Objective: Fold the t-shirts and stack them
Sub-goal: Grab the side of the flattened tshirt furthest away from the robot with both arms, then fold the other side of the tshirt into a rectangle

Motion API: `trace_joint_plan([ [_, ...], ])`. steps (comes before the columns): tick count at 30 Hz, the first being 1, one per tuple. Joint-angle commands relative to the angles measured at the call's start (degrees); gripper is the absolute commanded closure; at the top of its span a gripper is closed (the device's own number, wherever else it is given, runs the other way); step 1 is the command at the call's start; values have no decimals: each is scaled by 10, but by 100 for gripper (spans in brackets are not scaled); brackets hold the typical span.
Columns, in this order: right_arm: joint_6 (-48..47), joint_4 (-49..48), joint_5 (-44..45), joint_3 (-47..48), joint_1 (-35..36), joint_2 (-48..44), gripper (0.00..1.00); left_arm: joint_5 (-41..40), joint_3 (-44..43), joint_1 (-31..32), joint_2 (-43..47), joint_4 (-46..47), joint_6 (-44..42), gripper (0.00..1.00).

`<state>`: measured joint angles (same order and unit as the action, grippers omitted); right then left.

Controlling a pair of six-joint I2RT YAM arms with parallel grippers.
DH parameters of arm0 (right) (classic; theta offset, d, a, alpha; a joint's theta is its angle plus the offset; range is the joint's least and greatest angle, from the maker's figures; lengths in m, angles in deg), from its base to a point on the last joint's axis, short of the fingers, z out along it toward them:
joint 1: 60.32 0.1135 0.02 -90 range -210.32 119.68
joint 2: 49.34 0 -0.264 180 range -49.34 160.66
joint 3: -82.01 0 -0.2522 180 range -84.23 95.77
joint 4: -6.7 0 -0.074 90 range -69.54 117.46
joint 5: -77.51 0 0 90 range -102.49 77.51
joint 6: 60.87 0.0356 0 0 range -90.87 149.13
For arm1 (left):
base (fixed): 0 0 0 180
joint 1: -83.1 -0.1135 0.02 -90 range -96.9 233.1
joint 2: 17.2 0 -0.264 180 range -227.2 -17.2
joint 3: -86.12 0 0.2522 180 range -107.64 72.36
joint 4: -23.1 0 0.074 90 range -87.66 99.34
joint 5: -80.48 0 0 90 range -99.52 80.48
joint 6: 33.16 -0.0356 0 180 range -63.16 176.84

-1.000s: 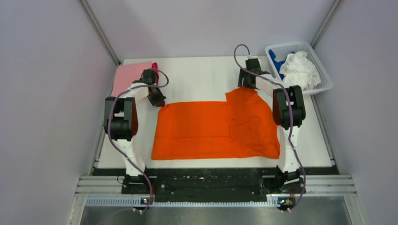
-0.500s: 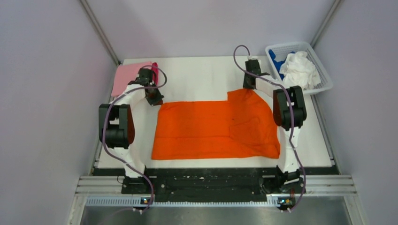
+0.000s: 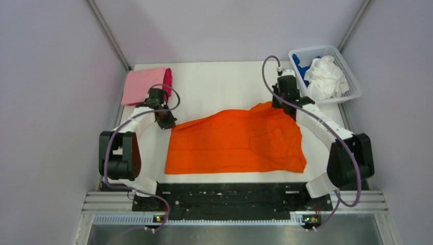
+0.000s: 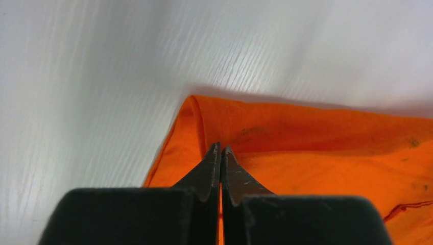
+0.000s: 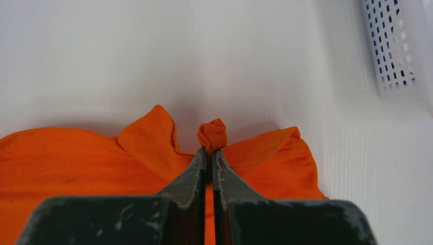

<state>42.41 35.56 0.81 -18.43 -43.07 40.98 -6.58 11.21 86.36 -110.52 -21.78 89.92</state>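
Both of your grippers pinch the far edge of the orange t-shirt (image 3: 237,143), one at each far corner.

Your left gripper (image 4: 220,149) has its jaws pressed together on the shirt's far left corner, with orange cloth showing between them. Your right gripper (image 5: 209,151) has its jaws clamped on a small bunched nub of the far right corner. The far edge is lifted and rumpled, while the near part lies flat on the white tabletop (image 3: 219,81). A folded pink t-shirt (image 3: 142,84) sits in the far left corner with a magenta t-shirt (image 3: 169,78) showing along its right edge. At the far right, a white mesh basket (image 3: 351,93) holds a crumpled white t-shirt (image 3: 325,76) and a blue t-shirt (image 3: 302,69).
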Motion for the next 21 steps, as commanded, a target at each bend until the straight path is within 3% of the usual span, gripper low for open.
trace_joint_plan([
  [1, 6, 30, 15, -55, 15, -110, 100, -24, 37, 2, 83, 17, 11, 100],
  [13, 48, 152, 3, -167, 23, -316, 100, -73, 125, 2, 206, 6, 22, 100],
  [21, 149, 238, -12, -252, 43, -389, 100, -67, 191, 2, 225, 24, 38, 100],
])
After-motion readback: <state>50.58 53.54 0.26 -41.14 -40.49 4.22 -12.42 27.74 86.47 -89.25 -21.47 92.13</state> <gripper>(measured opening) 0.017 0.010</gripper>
